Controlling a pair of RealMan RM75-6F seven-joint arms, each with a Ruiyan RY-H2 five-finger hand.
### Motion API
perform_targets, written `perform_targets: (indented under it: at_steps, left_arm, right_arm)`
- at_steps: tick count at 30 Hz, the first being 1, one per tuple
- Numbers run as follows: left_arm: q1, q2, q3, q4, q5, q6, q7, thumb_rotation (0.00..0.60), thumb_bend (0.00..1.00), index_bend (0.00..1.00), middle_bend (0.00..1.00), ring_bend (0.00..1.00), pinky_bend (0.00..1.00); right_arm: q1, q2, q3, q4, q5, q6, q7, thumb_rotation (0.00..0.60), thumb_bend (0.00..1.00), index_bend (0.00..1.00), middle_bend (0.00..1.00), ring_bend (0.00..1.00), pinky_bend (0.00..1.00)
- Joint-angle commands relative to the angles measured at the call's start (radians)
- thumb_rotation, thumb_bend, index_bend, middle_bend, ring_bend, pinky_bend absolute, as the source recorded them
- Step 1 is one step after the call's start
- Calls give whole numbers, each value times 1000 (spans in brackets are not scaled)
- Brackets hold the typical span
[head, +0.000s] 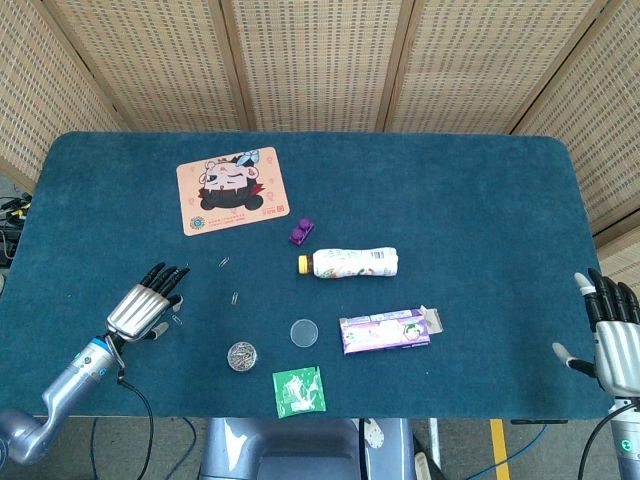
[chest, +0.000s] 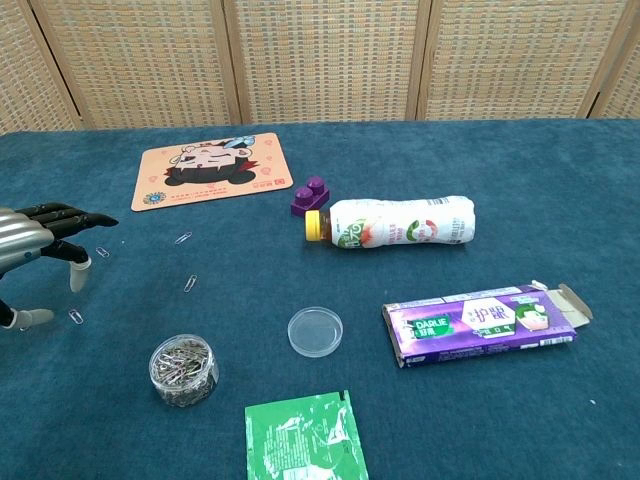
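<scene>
My left hand (head: 146, 307) splayed, holding nothing, hovering over loose paper clips (chest: 190, 283) on tabletop (head: 450, 200). None picked up yet, I judge. Right hand (head: 612, 340) splayed at edge, holding nothing.

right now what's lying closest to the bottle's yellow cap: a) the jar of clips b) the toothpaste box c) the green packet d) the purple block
d: the purple block sits just behind the yellow cap of the bottle, nearly touching it, while the other three lie well nearer the front edge.
</scene>
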Motion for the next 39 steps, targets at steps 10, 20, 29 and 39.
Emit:
perform_targets:
  at_steps: [10, 20, 29, 39]
  left_arm:
    - [-17, -48, 4, 34, -24, -17, 15, 600, 309, 505, 0, 0, 0]
    - [-28, -60, 14, 46, -39, -33, 27, 600, 311, 510, 0, 0, 0]
    - [-40, -60, 19, 36, -61, -63, 51, 600, 366, 527, 0, 0, 0]
    - [-44, -66, 23, 31, -77, -70, 70, 600, 367, 527, 0, 0, 0]
  right_arm:
    - [2, 6, 1, -2, 10, -11, 10, 600, 0, 0, 0, 0, 0]
    - [3, 11, 2, -4, 17, -16, 14, 600, 0, 0, 0, 0, 0]
    - [1, 17, 7, -4, 25, -15, 28, 600, 0, 0, 0, 0, 0]
    - [0, 21, 7, -5, 24, -14, 37, 600, 0, 0, 0, 0, 0]
